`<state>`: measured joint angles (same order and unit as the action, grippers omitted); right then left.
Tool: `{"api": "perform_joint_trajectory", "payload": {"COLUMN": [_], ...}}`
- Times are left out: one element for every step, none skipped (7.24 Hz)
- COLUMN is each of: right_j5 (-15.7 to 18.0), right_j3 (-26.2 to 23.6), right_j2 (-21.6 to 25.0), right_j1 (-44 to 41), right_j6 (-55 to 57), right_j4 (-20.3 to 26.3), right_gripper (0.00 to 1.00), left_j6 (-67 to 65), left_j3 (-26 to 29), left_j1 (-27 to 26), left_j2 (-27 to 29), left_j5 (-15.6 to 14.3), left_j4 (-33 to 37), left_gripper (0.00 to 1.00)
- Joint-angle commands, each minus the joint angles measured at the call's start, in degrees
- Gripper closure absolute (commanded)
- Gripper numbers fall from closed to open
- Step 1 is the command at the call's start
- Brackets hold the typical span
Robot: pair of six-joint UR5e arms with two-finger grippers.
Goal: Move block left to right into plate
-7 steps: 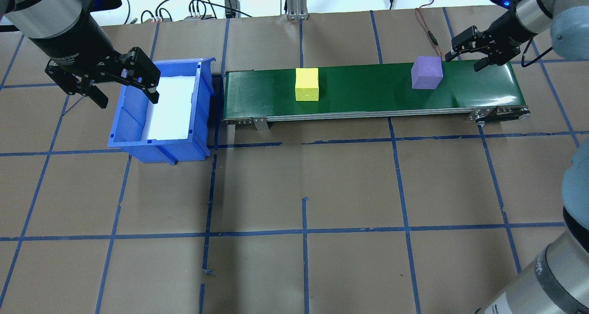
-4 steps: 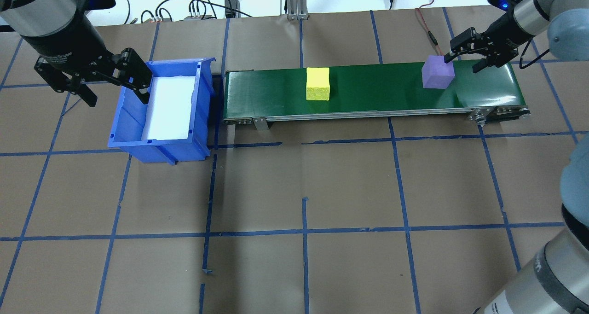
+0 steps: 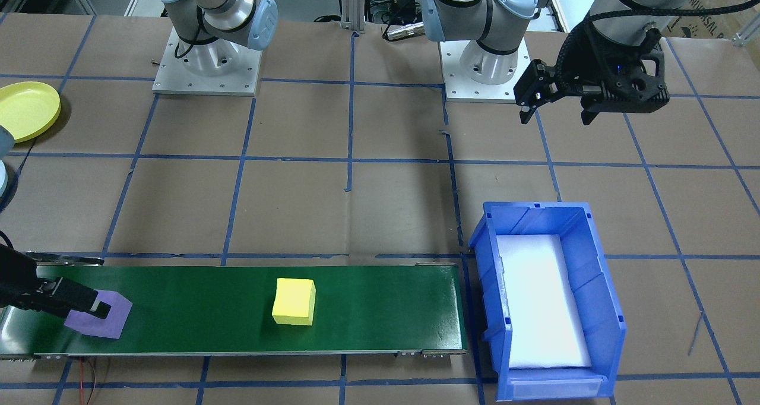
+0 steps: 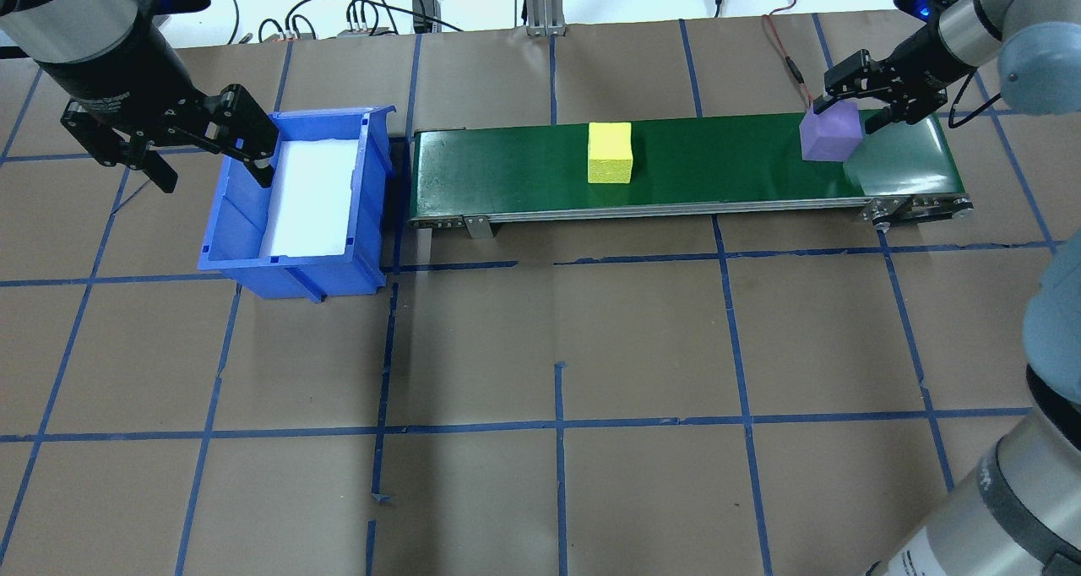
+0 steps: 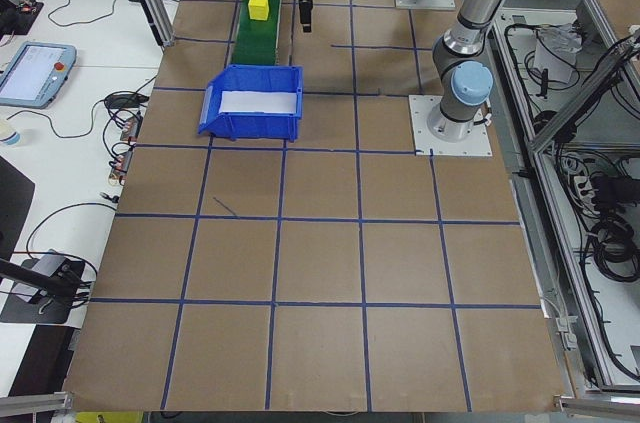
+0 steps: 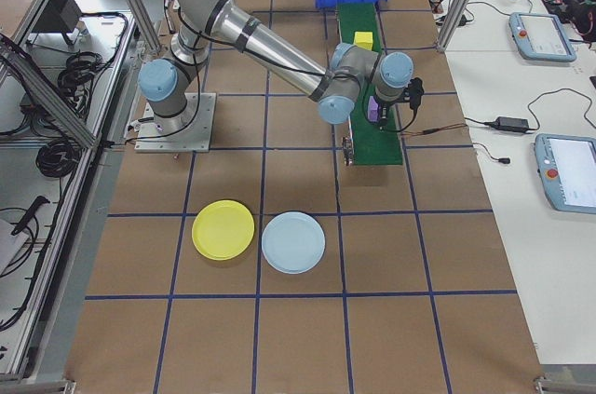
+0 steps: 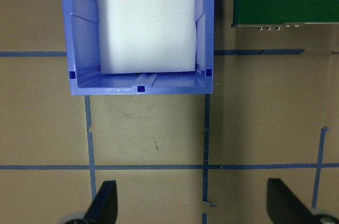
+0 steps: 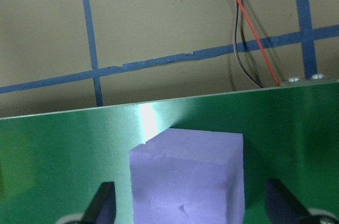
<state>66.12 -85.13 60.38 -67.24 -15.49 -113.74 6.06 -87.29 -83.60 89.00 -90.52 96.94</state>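
Right hand [image 4: 867, 105] straddles the purple block [image 4: 829, 136] on the green conveyor belt [image 4: 718, 171], fingers spread, not gripping; left hand [image 4: 205, 149] hangs wide open beside the blue bin [image 4: 372, 213].

Purple block [image 8: 186, 179]: lower part cut off in the right wrist view. Yellow plate [image 3: 27, 109]: cropped at the front view's edge. Bin [image 7: 139, 30]: far end cropped in the left wrist view.

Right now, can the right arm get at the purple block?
Probably yes. The right gripper is open with its fingers either side of the purple block on the conveyor, and nothing else sits between them.
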Motion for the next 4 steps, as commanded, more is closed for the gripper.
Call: {"api": "perform_joint_trajectory", "payload": {"right_j5": [1.89, 2.77, 7.74, 9.79], "right_j3": [-0.03, -0.38, -0.82, -0.82], "right_j2": [-0.87, -1.31, -1.75, -1.50], "right_j1": [0.00, 0.00, 0.00, 0.00], "right_j6": [0.11, 0.02, -0.15, -0.07], "right_j4": [-4.01, -4.30, -4.47, -4.48], "right_gripper": [0.00, 0.00, 0.03, 0.28], "left_j6": [0.00, -0.08, -0.08, 0.00], "left_j3": [-0.07, -0.07, -0.25, -0.25], "left_j1": [-0.42, -0.69, -0.86, -0.86], "left_j2": [0.12, 0.12, 0.12, 0.12], "left_j5": [0.16, 0.25, 0.17, 0.08], "left_j4": [0.00, 0.00, 0.09, 0.09], "left_gripper": [0.00, 0.00, 0.00, 0.00]}}
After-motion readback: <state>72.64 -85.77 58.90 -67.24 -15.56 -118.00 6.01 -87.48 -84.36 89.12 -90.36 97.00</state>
